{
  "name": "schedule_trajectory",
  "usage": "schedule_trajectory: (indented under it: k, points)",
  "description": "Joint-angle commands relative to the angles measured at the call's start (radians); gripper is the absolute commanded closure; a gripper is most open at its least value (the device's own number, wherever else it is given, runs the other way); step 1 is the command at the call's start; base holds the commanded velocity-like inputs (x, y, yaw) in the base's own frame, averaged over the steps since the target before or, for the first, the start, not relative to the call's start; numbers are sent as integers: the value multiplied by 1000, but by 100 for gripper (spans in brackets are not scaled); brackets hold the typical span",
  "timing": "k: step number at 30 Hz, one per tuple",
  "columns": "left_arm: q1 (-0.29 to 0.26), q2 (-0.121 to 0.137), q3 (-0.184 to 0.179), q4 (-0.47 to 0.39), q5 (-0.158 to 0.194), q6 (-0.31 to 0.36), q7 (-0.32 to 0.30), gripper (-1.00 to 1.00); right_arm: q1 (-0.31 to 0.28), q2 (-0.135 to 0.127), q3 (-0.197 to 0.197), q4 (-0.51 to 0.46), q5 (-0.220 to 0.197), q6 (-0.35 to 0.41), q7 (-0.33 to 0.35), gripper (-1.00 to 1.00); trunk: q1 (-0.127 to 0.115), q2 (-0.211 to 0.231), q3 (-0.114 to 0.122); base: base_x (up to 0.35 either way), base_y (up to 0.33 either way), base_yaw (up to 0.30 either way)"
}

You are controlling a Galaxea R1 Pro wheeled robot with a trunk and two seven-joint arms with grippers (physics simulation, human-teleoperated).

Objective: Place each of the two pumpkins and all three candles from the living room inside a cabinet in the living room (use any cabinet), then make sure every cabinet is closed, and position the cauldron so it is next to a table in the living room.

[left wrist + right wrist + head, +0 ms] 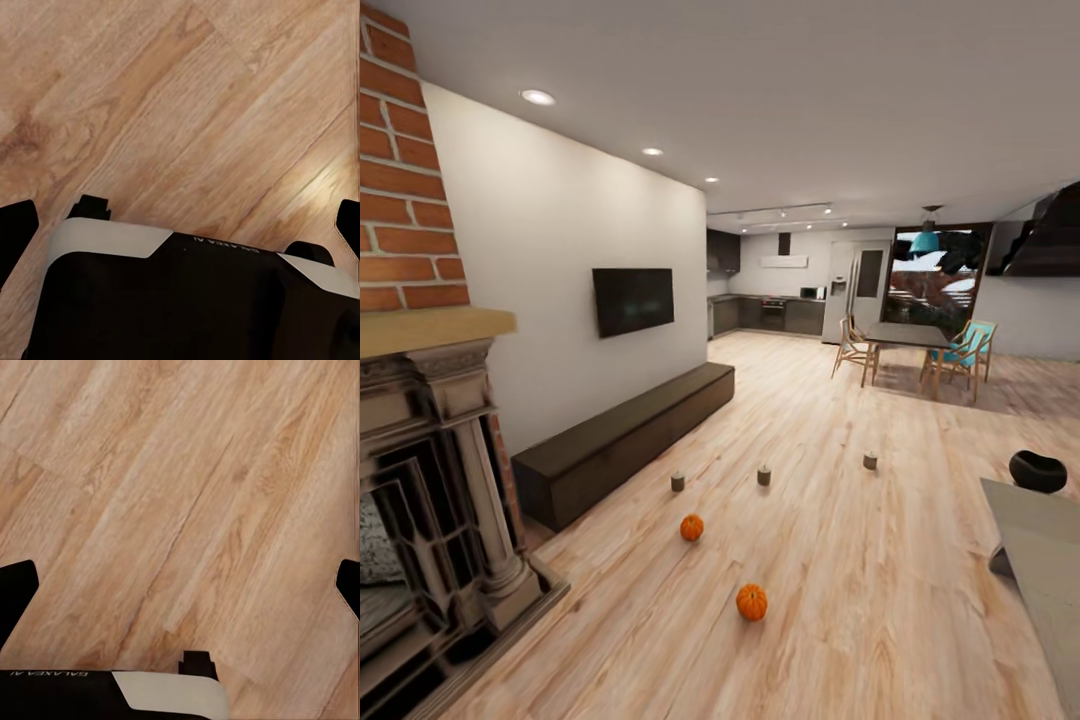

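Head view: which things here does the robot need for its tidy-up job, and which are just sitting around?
For the job:
pumpkins
candles
cabinet
cauldron
table

Just there:
fireplace
TV
dining table
chairs
fridge

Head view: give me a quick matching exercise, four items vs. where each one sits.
Items:
1. nearer pumpkin
2. cauldron
3. cabinet
4. television

Places:
A. mounted on the white wall
B. on the floor along the wall's base
C. open floor, closest to the camera
D. floor at far right, beyond the table corner

Pairs: 1-C, 2-D, 3-B, 4-A
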Motion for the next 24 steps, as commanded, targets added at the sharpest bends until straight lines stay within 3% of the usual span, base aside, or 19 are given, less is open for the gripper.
schedule_trajectory:
  k: [1,8,11,24]
  points:
    - [0,-1,5,-2,4,6,0,-100,-1,0,0,-1,1,3,0,-100,1,-1,-1,333,-79,-270]
    - [0,-1,5,0,4,-13,-1,-100,-1,0,0,-1,1,3,-3,-100,1,-1,1,195,-46,-176]
    - [0,-3,5,23,4,-44,-1,-100,-1,0,-1,1,0,2,-9,-100,1,-1,2,25,-6,-23]
    - [0,-3,5,28,4,-48,-1,-100,-1,0,0,1,3,1,-6,-100,1,-1,2,56,0,-7]
